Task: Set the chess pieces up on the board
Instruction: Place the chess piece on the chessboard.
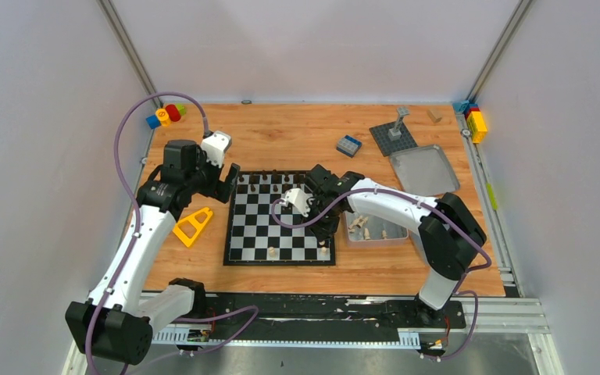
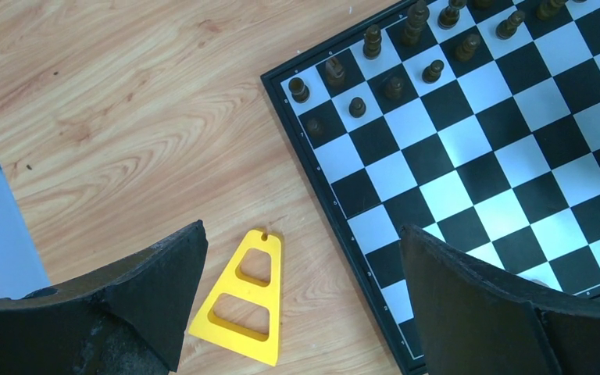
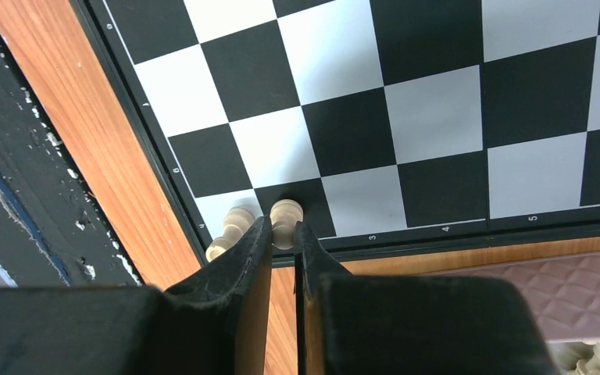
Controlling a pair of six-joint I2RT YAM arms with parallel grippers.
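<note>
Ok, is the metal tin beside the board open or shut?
Open. The tin has no lid on it, and the pale chess pieces inside it show plainly from above.

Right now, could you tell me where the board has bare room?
The middle rows of the board are bare, between the dark pieces along the far edge and the near row. Crowded: near right corner, under the right gripper.
</note>
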